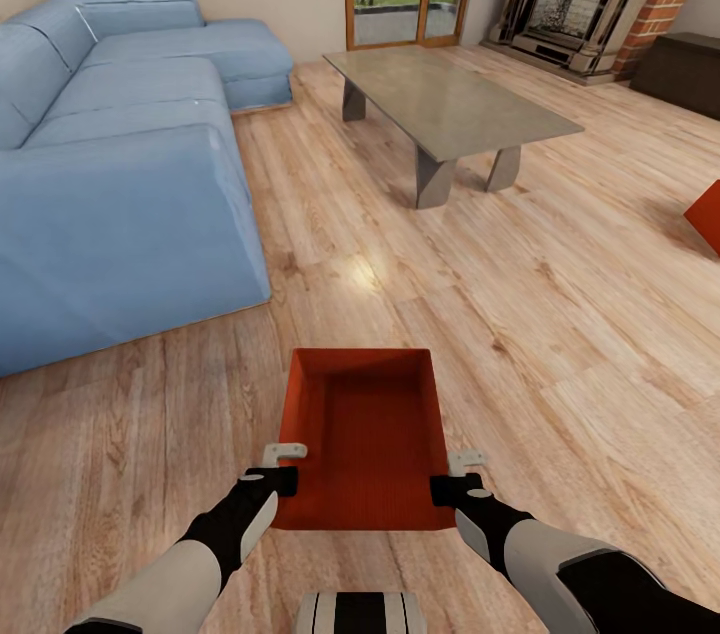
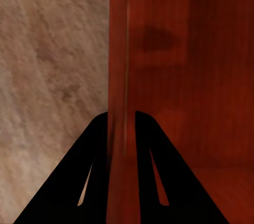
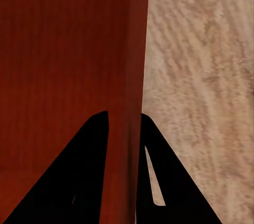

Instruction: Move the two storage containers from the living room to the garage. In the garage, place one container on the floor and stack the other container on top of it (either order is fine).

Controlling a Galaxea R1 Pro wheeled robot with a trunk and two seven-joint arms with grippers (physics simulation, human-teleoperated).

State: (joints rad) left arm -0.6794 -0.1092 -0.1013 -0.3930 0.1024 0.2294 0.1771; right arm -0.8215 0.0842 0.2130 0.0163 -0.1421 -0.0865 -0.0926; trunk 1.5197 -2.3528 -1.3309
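You hold one red bin [image 1: 365, 434] low in front of you, above the wood floor [image 1: 500, 264]. Your left gripper [image 1: 280, 467] pinches its left wall, your right gripper [image 1: 458, 476] its right wall. The other bin [image 1: 706, 214] waits near the edge. You're in the living room, so the garage trip and stacking are all left.

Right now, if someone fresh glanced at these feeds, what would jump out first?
The red-orange storage container straight ahead, close in front, with the left gripper and right gripper clamped on its side walls; each wrist view shows fingers straddling a wall. Next, the big blue sofa on the left and the grey low table beyond. A second red-orange container peeks in at the right edge.
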